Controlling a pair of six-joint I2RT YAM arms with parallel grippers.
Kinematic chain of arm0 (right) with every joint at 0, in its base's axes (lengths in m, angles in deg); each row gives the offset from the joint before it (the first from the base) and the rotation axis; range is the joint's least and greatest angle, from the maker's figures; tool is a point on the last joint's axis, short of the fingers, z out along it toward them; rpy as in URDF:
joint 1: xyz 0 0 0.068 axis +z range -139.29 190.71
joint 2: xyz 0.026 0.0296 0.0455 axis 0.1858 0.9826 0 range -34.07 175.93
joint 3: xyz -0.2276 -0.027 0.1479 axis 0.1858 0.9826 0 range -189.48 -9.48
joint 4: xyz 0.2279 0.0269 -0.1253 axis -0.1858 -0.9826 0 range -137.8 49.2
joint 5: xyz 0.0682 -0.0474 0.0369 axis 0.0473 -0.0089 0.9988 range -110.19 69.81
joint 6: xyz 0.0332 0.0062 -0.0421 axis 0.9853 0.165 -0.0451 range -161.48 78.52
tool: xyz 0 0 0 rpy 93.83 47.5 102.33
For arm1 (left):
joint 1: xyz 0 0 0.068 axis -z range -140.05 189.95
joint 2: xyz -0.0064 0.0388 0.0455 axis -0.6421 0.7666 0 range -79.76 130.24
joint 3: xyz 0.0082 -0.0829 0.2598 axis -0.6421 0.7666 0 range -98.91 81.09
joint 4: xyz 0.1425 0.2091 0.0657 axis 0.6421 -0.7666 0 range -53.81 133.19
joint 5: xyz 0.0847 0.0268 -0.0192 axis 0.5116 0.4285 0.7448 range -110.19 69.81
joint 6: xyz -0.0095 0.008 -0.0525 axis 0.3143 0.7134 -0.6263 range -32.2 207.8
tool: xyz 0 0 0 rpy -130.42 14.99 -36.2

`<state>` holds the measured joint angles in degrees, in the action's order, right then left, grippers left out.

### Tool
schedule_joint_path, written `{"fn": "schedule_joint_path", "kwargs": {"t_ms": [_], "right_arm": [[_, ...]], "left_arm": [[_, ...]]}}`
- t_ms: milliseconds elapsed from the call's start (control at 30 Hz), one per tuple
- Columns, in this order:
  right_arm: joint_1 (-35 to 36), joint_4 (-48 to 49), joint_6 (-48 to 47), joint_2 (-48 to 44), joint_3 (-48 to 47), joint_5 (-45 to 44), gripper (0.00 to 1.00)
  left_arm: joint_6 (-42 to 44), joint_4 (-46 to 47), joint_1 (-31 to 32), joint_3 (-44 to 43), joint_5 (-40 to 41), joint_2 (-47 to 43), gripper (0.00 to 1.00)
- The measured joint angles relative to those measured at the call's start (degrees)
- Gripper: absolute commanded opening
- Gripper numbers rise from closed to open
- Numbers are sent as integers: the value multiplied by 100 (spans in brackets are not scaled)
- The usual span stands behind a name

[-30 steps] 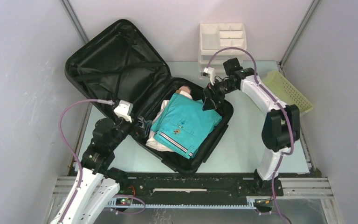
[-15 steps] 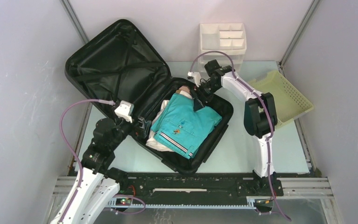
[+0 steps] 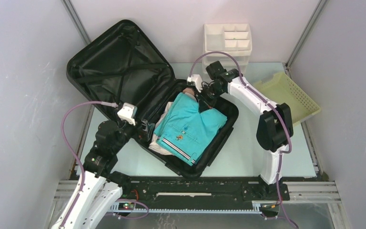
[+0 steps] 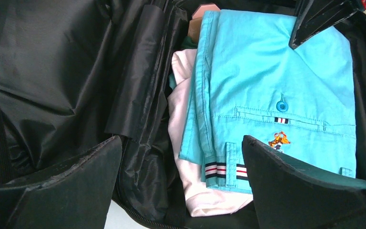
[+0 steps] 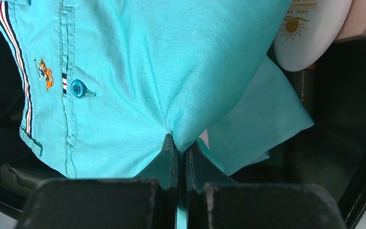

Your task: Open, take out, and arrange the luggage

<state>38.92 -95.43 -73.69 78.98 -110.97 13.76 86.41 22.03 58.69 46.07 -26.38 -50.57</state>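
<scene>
Item: luggage (image 3: 116,59), a large black hard-shell suitcase lying open on the pale surface (image 3: 255,143), towards its left and middle; the lid is thrown back to the far left with its black fabric lining and straps exposed, and the base half is angled towards the near right. Contents: a folded turquoise garment (image 3: 190,125) on top, with a buttoned pocket, a small embroidered emblem and striped trim; a white garment (image 4: 183,124) under it, showing along the left edge; a white rounded item with an orange sun print (image 5: 310,33) at the far end, beside something pinkish. Right end effector (image 5: 177,143): reaching into the base from the far side, fingers pressed together and pinching a fold of the turquoise cloth at its far edge. Left end effector (image 3: 143,130): at the near-left rim of the base, fingers spread wide, gripping nothing. Also present: a white three-tier drawer organizer (image 3: 227,40) at the back; a pale yellow perforated basket (image 3: 293,98), tilted, at the right edge.
</scene>
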Motion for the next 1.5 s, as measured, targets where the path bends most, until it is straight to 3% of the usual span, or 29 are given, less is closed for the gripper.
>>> {"fn": "schedule_joint_path", "kwargs": {"t_ms": [267, 633, 1067, 1500], "right_arm": [[103, 109, -20, -494, 302, -391, 0], [-166, -350, -87, -1471, 286, 122, 0], [-516, -260, 197, -1019, 282, -498, 0], [-984, -275, 168, -1731, 210, -562, 0]], "left_arm": [[24, 0, 0, 0, 0, 0, 100], [33, 0, 0, 0, -2, 2, 100], [63, -2, 0, 0, -2, 2, 100], [144, -2, 0, 0, -17, 7, 100]]}}
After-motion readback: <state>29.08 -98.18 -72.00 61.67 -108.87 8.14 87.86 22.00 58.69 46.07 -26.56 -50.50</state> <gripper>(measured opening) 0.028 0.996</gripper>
